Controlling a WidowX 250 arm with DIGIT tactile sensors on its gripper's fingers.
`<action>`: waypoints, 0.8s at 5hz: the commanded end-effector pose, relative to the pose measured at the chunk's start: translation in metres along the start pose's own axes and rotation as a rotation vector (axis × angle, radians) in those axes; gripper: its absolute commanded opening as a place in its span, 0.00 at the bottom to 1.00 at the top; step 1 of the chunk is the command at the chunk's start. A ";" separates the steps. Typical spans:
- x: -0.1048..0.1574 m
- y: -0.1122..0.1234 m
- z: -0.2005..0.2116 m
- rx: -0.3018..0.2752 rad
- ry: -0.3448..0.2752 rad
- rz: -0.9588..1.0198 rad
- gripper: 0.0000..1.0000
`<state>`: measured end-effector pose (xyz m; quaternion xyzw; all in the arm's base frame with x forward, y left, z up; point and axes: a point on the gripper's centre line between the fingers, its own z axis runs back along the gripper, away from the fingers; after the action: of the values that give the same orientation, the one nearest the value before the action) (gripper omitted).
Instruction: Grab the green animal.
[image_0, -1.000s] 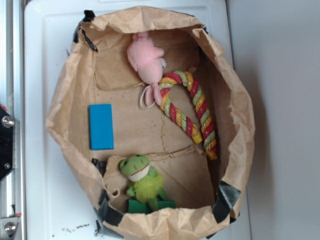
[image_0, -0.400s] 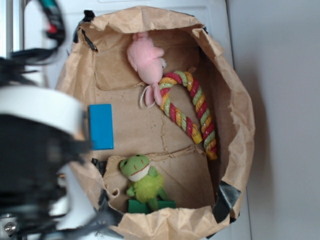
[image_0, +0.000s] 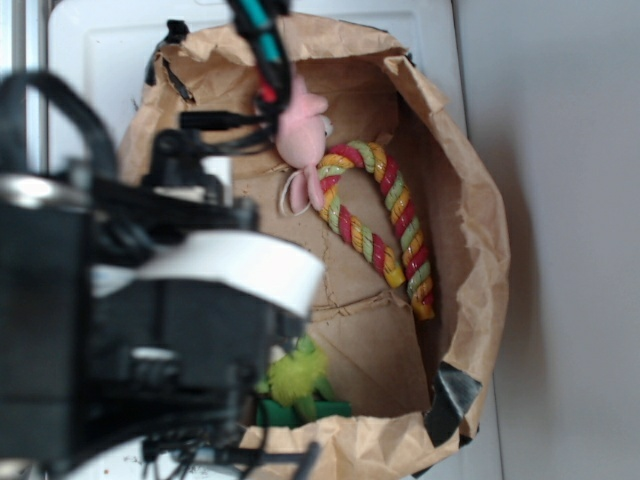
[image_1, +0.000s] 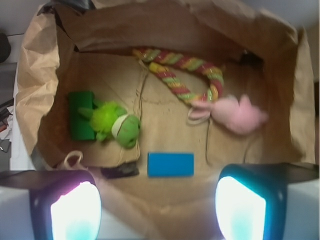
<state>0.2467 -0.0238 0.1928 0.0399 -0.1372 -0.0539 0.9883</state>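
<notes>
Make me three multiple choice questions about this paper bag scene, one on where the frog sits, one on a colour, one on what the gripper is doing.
1. In the wrist view, where does the green animal lie?
A. Beside the green block, touching it
B. On top of the pink plush animal
C. Outside the paper bag

2. What colour is the flat rectangle on the paper bag floor?
A. Red
B. Blue
C. Yellow

3. What state is the gripper in?
A. Shut on the frog
B. Shut on the rope toy
C. Open, holding nothing

Answers: 1 A, the frog's fuzzy body rests against the green block at the left of the bag. 2 B, the rectangle is plainly blue. 3 C, both fingertips stand wide apart at the bottom of the wrist view with nothing between them, while the rope toy and pink plush animal lie untouched.
</notes>
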 end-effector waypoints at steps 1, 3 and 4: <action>0.029 0.011 -0.024 0.050 0.002 -0.048 1.00; 0.036 0.006 -0.063 0.087 0.045 -0.110 1.00; 0.034 -0.005 -0.080 0.008 0.081 -0.166 1.00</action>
<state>0.2974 -0.0280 0.1136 0.0546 -0.0785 -0.1314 0.9867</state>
